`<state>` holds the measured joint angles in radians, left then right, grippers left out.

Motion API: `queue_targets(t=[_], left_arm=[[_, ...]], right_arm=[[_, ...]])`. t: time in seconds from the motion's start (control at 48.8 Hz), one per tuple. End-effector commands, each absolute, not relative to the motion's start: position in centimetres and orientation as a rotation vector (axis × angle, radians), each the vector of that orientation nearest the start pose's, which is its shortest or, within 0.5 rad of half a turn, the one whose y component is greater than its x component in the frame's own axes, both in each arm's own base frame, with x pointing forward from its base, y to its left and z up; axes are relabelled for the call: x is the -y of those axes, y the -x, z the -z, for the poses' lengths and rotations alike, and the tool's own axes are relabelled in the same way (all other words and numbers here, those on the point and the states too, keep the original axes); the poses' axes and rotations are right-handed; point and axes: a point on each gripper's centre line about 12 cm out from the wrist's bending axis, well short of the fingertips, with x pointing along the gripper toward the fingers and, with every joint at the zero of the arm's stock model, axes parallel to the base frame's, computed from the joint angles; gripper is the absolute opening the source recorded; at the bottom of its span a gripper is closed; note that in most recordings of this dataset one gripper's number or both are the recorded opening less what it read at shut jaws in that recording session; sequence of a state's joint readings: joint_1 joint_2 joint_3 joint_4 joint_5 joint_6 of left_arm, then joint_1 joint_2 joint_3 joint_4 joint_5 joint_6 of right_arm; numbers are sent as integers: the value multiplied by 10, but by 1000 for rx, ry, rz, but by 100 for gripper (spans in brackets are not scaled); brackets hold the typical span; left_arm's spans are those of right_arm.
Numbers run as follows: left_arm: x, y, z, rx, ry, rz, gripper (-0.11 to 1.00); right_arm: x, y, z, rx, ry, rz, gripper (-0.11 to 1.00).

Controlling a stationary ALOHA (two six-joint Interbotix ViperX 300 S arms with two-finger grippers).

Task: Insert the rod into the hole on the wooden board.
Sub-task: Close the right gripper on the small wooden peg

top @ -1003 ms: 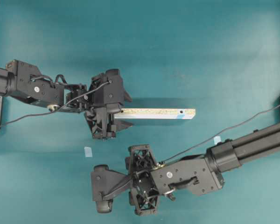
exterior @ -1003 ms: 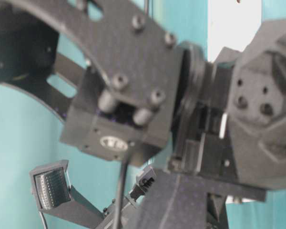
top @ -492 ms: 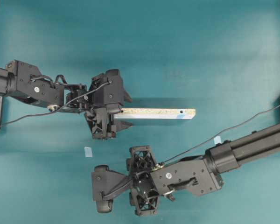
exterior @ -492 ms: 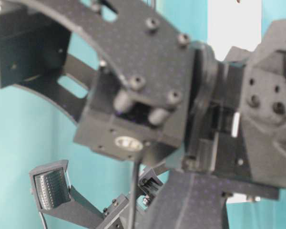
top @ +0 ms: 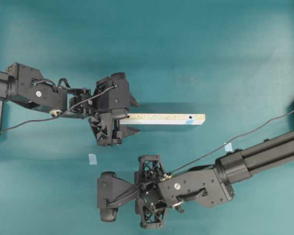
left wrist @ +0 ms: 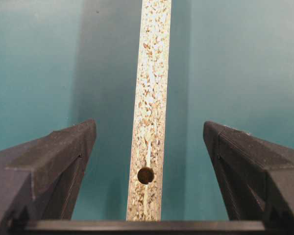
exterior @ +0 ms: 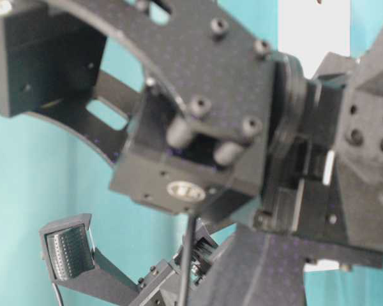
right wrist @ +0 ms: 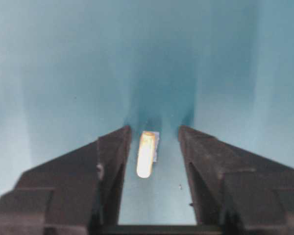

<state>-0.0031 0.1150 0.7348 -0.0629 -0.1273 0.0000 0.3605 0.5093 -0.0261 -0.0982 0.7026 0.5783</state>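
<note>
Jaws narrowing on the rod

Right gripper (right wrist: 148, 147) is drawing in: compared with a second ago its jaws stand closer, now flanking the rod (right wrist: 146, 153) lying on the table (right wrist: 63, 73), gaps showing on both sides, so no pinch yet. That means pickup is under way. Farther off, the left gripper (left wrist: 149, 171), spread wide and unmoved, straddles the near end of the wooden board (top: 166, 118); the hole (top: 191, 117) with the blue mark waits at its far end.

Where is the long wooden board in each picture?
Overhead: the wooden board lies across the middle.
Table-level: not in it; arm parts fill the view.
Left wrist: runs up the centre, between the open left claw tips.
Right wrist: not in it.
Shared landmark: teal table.
</note>
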Motion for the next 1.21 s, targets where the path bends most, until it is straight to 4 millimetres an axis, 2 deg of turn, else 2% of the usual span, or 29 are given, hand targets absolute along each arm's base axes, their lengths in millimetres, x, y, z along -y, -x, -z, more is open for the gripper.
queue_targets(t=[0.0,0.594,0.676,0.778,0.819,1.188], left_arm=[[1,-387,-126,-684,55,-23,96],[2,-387,-126,-684,57,-23,96],[2,-387,-126,-686,57,-23,95],[3,-387,-126,-686,57,-21,95],[3,-387,-127,-683,56,-20,95],[4,-388,-127,-681,56,-18,95]], right_arm=[[-175,-484,-129,-1144,-206,21,43],[-175,-484,-129,-1144,-203,23,41],[-175,-484,-129,-1146,-200,24,34],[-175,-484,-129,-1145,-201,23,15],[-175,-484,-129,-1143,-199,21,10],[-175,-484,-131,-1141,-200,22,10]])
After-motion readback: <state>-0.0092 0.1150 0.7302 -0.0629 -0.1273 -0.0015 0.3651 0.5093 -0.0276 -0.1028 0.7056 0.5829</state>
